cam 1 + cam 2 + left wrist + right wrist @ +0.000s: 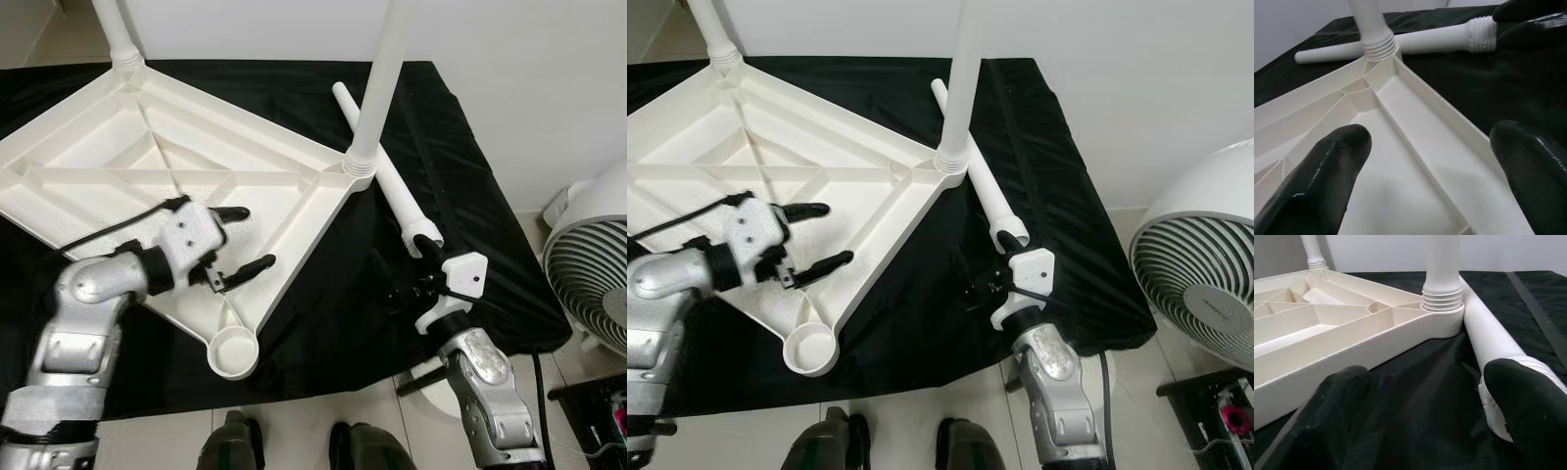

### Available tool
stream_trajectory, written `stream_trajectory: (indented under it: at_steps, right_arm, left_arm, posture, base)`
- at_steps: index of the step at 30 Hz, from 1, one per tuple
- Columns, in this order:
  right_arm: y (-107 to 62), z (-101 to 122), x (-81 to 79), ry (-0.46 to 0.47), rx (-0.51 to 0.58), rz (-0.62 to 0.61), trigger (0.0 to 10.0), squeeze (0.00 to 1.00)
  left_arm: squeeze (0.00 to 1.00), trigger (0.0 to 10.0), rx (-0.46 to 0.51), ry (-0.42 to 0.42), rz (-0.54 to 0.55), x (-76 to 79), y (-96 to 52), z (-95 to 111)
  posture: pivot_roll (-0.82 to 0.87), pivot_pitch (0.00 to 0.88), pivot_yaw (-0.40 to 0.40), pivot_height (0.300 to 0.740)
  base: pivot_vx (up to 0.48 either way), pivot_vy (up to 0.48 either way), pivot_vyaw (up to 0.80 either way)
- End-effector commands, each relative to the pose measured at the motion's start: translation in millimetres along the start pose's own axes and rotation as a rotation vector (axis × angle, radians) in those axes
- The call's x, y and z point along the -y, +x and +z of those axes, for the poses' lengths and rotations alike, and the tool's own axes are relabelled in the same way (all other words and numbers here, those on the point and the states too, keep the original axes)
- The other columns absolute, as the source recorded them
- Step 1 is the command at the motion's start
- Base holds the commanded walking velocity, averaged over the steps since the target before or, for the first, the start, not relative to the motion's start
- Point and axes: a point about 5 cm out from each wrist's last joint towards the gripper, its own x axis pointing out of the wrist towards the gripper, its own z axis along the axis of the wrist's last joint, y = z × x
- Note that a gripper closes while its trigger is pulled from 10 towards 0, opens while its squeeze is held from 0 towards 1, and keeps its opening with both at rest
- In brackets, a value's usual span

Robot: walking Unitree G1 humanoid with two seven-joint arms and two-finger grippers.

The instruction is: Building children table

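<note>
Left eye view: the white plastic ribbed table top (147,176) lies upside down on a black cloth-covered table (451,176), with two white plastic legs already screwed upright into its corners, one at the far corner (116,34) and one at the right corner (382,78). An empty round socket (233,352) sits at the near corner. A loose white plastic leg (387,176) lies flat on the cloth just beside that right corner. The left gripper (235,243) hovers over the underside ribs, fingers spread wide and empty. The right gripper (411,269) is at the loose leg's threaded end, fingers apart.

Right eye view: same layout, plus a white round fan (1205,264) on the floor to the right.

Left wrist view: both black fingertips (1327,171) are well apart over a rib, nothing between them.

Right wrist view: one finger (1528,396) touches the loose leg's threaded end, the other hangs just above the cloth; the jaws aren't closed around it.
</note>
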Motion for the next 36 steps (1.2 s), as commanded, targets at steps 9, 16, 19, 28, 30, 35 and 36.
stream_trajectory:
  at_steps: [9, 16, 19, 28, 30, 35, 36]
  right_arm:
    - [-1.5, -5, 0.2, -0.001, -0.029, 0.027, 10.0, 0.00]
    - [-2.3, -6, -0.1, -0.004, -0.034, 0.038, 10.0, 0.00]
    - [-2.4, -6, -0.1, -0.004, -0.034, 0.039, 10.0, 0.00]
    - [-0.9, -6, -2.6, 0.000, -0.029, 0.050, 10.0, 0.00]
    - [-0.9, -6, -2.5, 0.000, -0.029, 0.050, 10.0, 0.00]
    - [-1.2, -5, -3.3, 0.000, -0.028, 0.048, 10.0, 0.00]
    - [-2.0, -6, -2.9, 0.000, -0.029, 0.046, 10.0, 0.00]
  left_arm:
    - [0.00, 10.0, -0.215, -0.007, -0.197, 6.5, -33.5, -21]
    - [0.00, 10.0, -0.307, -0.026, -0.242, 8.6, -47.4, -30]
    - [0.00, 10.0, -0.323, -0.028, -0.254, 8.7, -49.4, -32]
    - [0.00, 10.0, -0.364, 0.065, -0.175, 0.2, -38.8, -44]
    - [0.00, 10.0, -0.370, 0.077, -0.165, -0.9, -36.6, -46]
    - [0.00, 10.0, -0.377, 0.111, -0.119, -6.8, -28.0, -51]
    - [0.00, 10.0, -0.386, 0.130, -0.125, -6.6, -25.7, -53]
  posture:
    - [0.01, 0.115, -0.006, 0.740]
    - [0.01, 0.109, -0.005, 0.740]
    - [0.01, 0.109, -0.005, 0.740]
    - [0.00, 0.104, -0.004, 0.740]
    - [0.00, 0.104, -0.004, 0.740]
    - [-0.01, 0.103, 0.004, 0.740]
    - [-0.01, 0.103, 0.004, 0.740]
  base:
    - [0.000, 0.000, 0.00]
    - [0.000, 0.000, 0.00]
    - [0.000, 0.000, 0.00]
    - [0.000, 0.000, 0.00]
    - [0.000, 0.000, 0.00]
    - [0.000, 0.000, 0.00]
    - [0.000, 0.000, 0.00]
